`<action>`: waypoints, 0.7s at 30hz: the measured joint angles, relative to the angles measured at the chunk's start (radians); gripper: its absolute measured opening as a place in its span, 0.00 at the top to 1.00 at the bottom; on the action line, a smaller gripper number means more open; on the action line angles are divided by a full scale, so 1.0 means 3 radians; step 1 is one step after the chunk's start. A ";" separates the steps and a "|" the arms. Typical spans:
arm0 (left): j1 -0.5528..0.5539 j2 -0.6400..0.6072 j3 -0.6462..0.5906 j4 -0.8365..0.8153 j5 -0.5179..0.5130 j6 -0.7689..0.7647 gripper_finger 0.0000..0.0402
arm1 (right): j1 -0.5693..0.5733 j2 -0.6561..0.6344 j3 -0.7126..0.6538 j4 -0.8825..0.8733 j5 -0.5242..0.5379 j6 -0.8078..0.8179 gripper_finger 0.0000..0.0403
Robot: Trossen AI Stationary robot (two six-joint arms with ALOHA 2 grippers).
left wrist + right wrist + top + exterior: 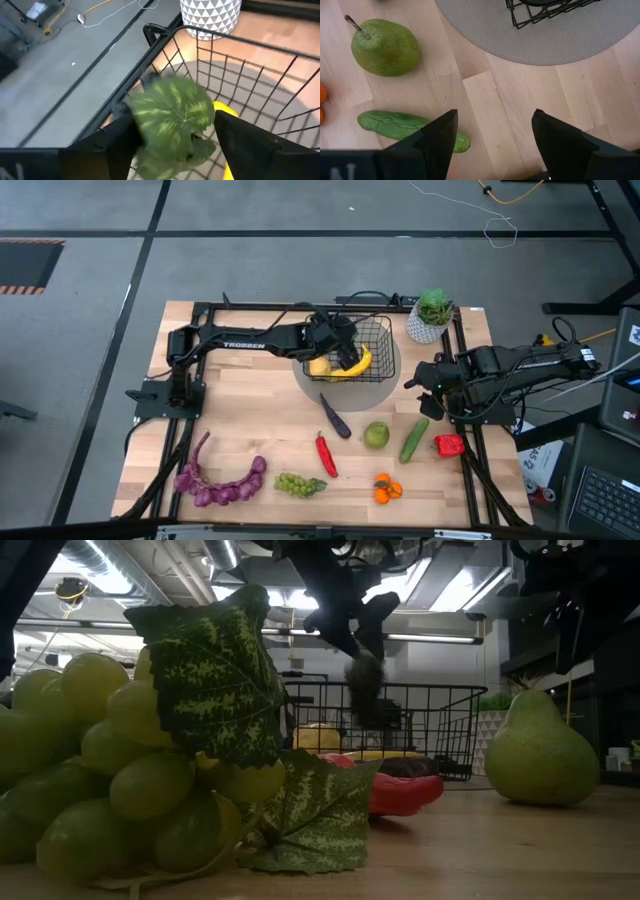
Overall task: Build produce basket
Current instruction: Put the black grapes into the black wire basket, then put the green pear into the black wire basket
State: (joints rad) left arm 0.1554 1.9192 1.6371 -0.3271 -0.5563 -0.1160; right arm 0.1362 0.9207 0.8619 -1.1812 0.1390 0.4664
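The black wire basket (pixel 372 340) stands on a grey round mat (pixel 385 385), with a yellow banana (pixel 358 364) and a yellow round fruit (pixel 319 366) inside. My left gripper (pixel 175 125) hovers open over the basket. A blurred green leafy piece of produce (pixel 172 117) shows between its fingers; in the low view this piece (pixel 366 675) hangs in the air below the fingertips, above the basket's floor. My right gripper (pixel 495 127) waits open above bare wood at the table's right, near the cucumber (pixel 407 129) and the green pear-like fruit (pixel 384 46).
On the wood lie an eggplant (pixel 335 418), a red chili (pixel 326 454), a red pepper (pixel 449 444), oranges (pixel 387 490), green grapes (pixel 300 484) and a string of purple onions (pixel 225 485). A potted plant (pixel 430 315) stands at the far right, beside the basket.
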 joint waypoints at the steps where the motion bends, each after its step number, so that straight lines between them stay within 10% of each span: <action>1: -0.0001 -0.0002 0.0000 -0.0001 0.0005 -0.0092 0.35 | 0.0000 0.0000 0.0000 0.0000 0.0000 -0.0001 0.37; 21: 0.0003 -0.0003 0.0000 -0.0106 -0.0003 0.0072 0.34 | 0.0000 -0.0001 0.0000 0.0000 0.0000 -0.0001 0.37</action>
State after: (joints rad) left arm 0.1562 1.9182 1.6371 -0.3588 -0.5571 -0.0944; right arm 0.1362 0.9205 0.8619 -1.1812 0.1390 0.4660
